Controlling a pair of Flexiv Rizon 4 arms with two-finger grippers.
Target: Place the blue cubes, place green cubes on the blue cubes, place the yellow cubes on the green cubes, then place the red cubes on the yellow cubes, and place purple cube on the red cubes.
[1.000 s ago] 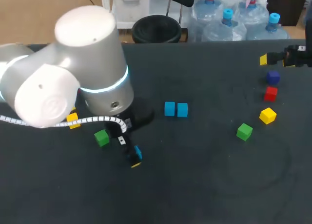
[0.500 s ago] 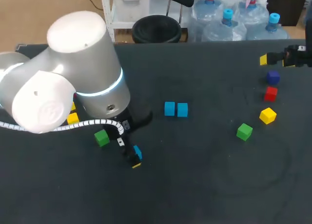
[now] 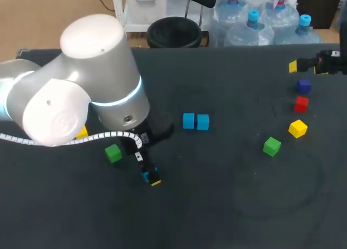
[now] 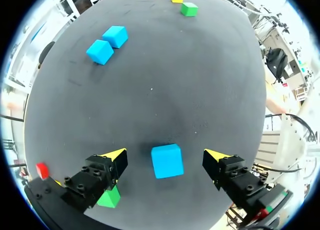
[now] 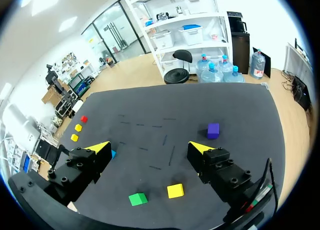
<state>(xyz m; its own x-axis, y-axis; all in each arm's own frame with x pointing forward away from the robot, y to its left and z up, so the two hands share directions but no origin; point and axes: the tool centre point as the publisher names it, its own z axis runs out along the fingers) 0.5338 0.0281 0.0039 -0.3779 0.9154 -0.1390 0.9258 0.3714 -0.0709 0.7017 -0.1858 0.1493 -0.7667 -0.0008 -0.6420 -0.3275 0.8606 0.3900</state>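
Dark surface (image 3: 227, 205): left jaws spread wide, blue cube (image 4: 167, 161) lying untouched between them; right jaws likewise wide, above far right corner.

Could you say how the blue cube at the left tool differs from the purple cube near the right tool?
The blue cube lies between the open fingers of the left tool; the purple cube lies outside those of the right tool. A green cube neighbours the blue cube, a red cube the purple cube. Both sit on the table.
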